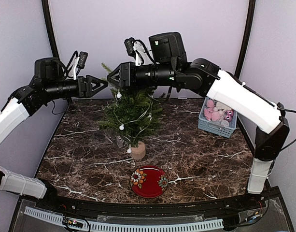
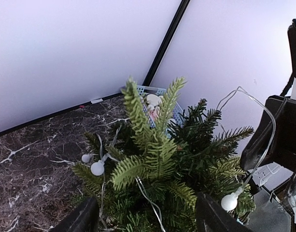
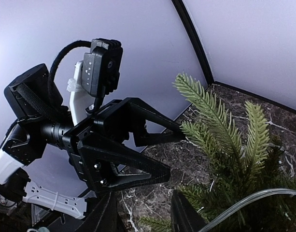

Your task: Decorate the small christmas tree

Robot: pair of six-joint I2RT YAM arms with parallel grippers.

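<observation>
The small christmas tree [image 1: 131,113] stands mid-table on its light-wood stump [image 1: 137,151], with a clear light string and white bulbs [image 2: 97,168] draped over it. Both arms hover at its top. My left gripper [image 1: 103,84] comes from the left and is open; in the left wrist view the left gripper [image 2: 148,212] has the tree's top sprigs [image 2: 152,140] beyond its spread fingers. My right gripper [image 1: 112,77] faces it from the right, open and holding nothing; in its own view the right gripper [image 3: 143,212] has a loop of clear wire [image 3: 254,203] running beside its right finger.
A blue-grey basket [image 1: 211,126] of pink and white ornaments sits at the back right. A red flowered plate [image 1: 149,181] lies in front of the stump. Pale walls close the table's back and sides. The two grippers' tips are apart near the tree's top.
</observation>
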